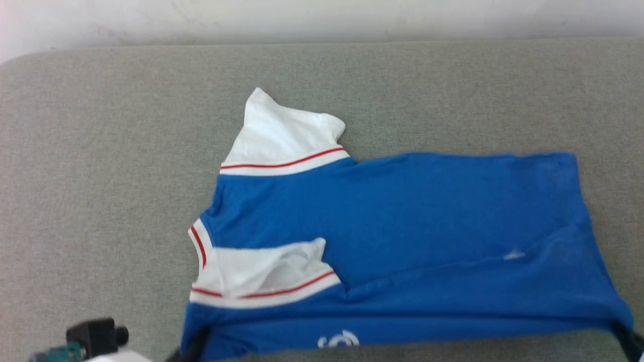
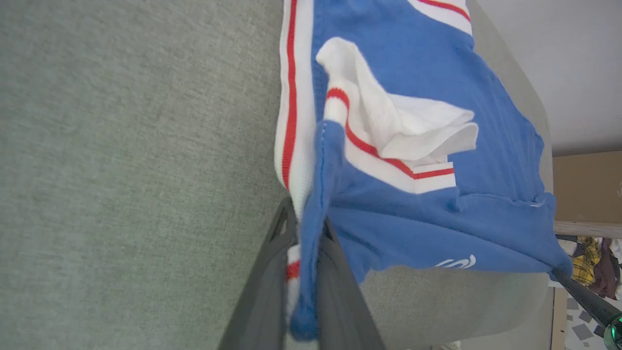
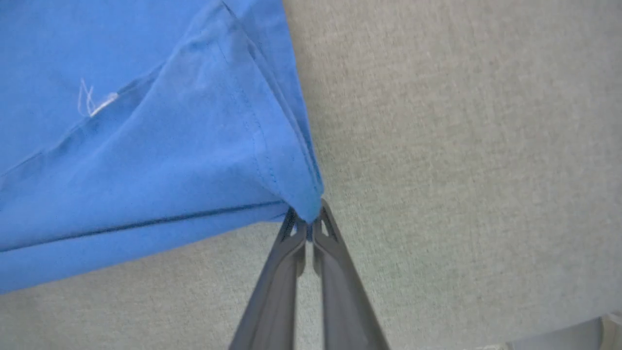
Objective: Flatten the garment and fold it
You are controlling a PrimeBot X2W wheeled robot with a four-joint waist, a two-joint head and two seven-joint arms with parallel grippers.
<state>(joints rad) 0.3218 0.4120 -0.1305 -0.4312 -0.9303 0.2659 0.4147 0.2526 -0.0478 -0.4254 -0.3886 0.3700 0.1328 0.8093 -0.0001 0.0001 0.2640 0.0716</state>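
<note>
Grey fabric-covered table, pale wall behind. Blue garment lies spread across table centre, white-sleeved end toward robot's left, near edge stretched between both tools. Left wrist view: left tool clenched on blue shoulder fabric beside red-striped collar trim. Right wrist view: right tool clamped on hem corner, stitching visible up close.

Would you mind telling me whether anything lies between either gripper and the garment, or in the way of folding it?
Nothing visible does. Both the left gripper and right gripper are shut on the garment at its near corners; only its own white sleeve lies across it.
</note>
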